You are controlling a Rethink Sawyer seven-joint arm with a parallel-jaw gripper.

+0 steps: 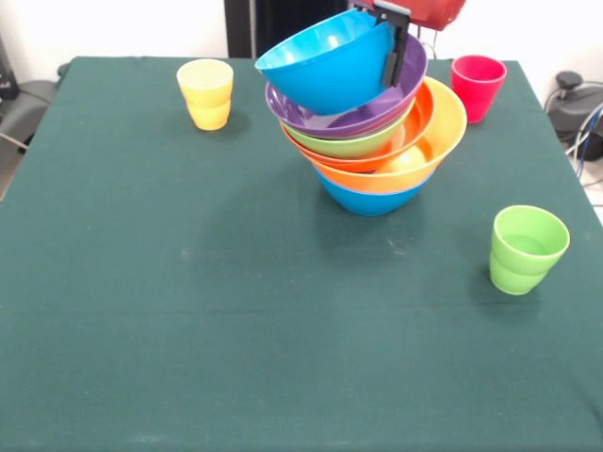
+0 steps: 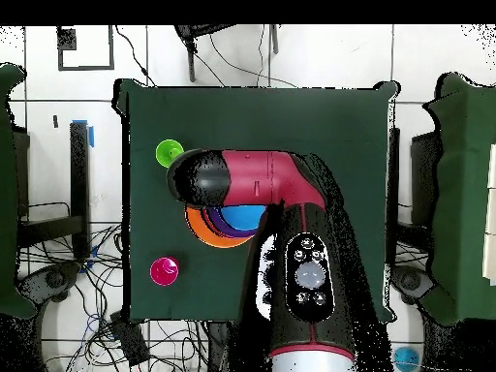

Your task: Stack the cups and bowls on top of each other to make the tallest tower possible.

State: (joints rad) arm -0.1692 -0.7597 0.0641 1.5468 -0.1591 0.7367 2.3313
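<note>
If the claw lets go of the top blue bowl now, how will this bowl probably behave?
The top blue bowl is held tilted above the purple bowl, so it may slide or tip. It looks glossy, so probably slippery. The tower already leans, so a push could topple it. The claw grips its rim.

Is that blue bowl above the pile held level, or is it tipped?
Tipped. The top blue bowl leans with its opening facing up and left, its right rim pinched by the gripper, above the purple bowl.
</note>
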